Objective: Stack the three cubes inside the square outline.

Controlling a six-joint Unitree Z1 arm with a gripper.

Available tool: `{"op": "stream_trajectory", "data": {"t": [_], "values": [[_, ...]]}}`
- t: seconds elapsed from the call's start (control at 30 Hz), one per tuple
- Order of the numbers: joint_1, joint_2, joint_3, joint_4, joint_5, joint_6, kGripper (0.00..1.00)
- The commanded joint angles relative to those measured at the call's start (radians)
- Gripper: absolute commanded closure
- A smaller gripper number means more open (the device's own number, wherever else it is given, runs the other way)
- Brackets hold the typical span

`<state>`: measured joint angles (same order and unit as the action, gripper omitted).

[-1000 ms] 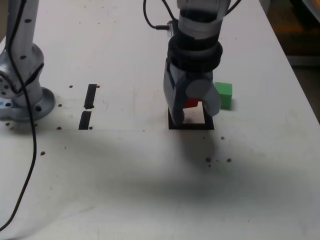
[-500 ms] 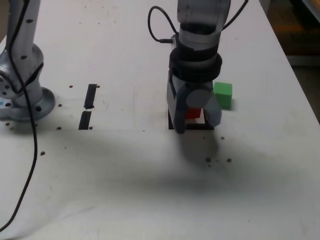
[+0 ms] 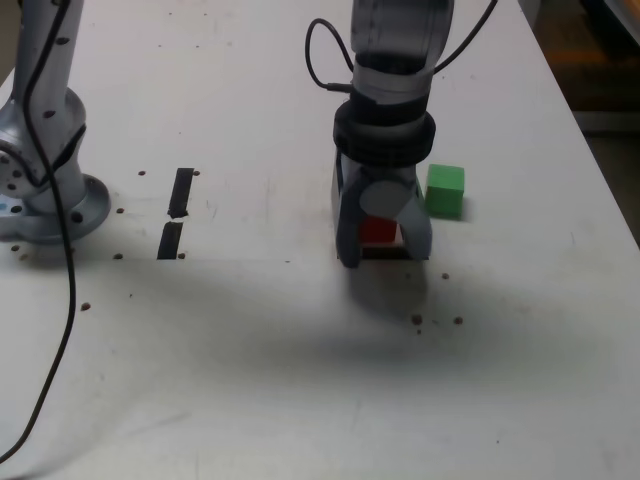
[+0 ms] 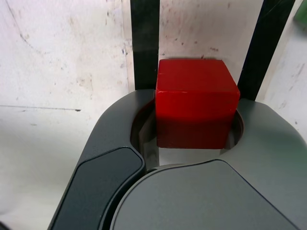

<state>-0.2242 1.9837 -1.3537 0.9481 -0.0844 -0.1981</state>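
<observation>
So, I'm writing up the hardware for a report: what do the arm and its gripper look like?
The arm is glossy grey with a black ring collar and a black cable looping beside it. The gripper has two smooth, rounded grey-blue jaws; the wrist view shows them as curved dark grey shells.

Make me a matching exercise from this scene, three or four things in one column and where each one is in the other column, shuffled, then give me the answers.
Things
1. small red cube
2. small green cube
3. two short black tape strips
4. grey robot arm base

Places
A. at the exterior view's left edge of the white table
B. between the jaws of the grey end effector, over the black tape square outline
C. on the table between the base and the end effector
D. loose on the table, at the exterior view's right of the end effector

Pairs: 1-B, 2-D, 3-C, 4-A
</observation>
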Motion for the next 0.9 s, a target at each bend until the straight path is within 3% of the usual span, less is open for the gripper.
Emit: {"op": "stream_trajectory", "data": {"t": [0.0, 0.87], "values": [[0.007, 0.002, 0.004, -0.010, 0.006, 0.004, 0.75], [0.029, 0.011, 0.042, -0.093, 0.023, 0.019, 0.66]]}}
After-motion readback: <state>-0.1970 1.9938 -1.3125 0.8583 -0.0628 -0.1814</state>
